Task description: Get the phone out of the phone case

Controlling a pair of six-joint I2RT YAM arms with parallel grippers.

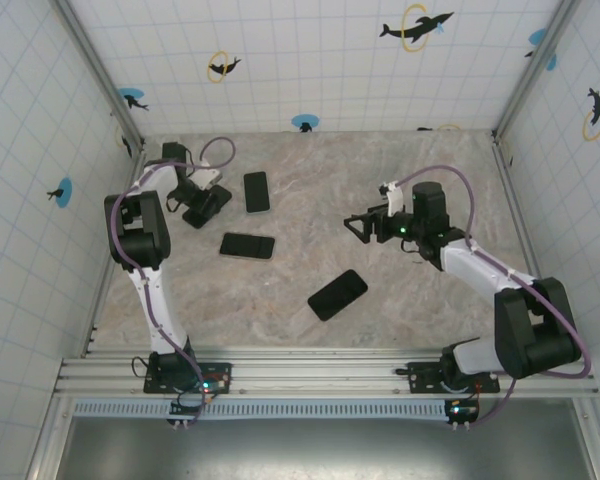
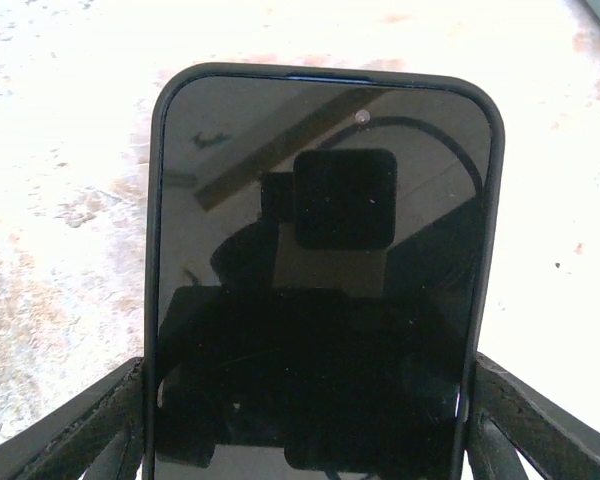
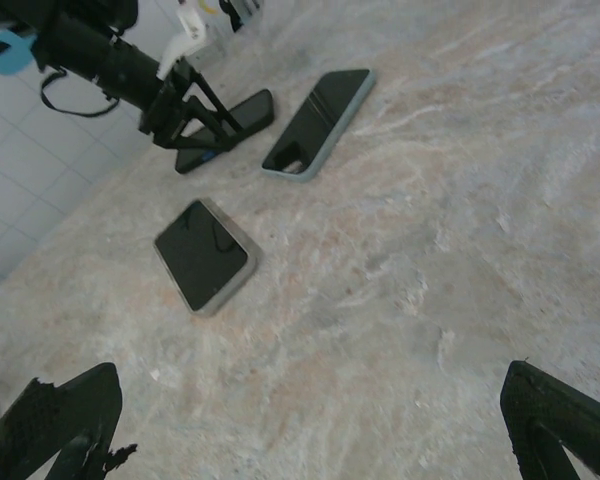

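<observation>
Task was judged barely begun: phone [image 2: 320,260] was seen fully seated in the phone case [image 2: 156,250] at 10 o'clock on the worktop [image 1: 400,290], pinched at its long edges by the left end effector [image 1: 200,205], right end effector [image 1: 358,226] spread wide at 3 o'clock, separation left undone.

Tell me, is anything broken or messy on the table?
Nothing looks broken or spilled. The middle phone sits diagonal on the table, and the others lie at different angles too. The left gripper has its fingers against both sides of the cased phone.
</observation>
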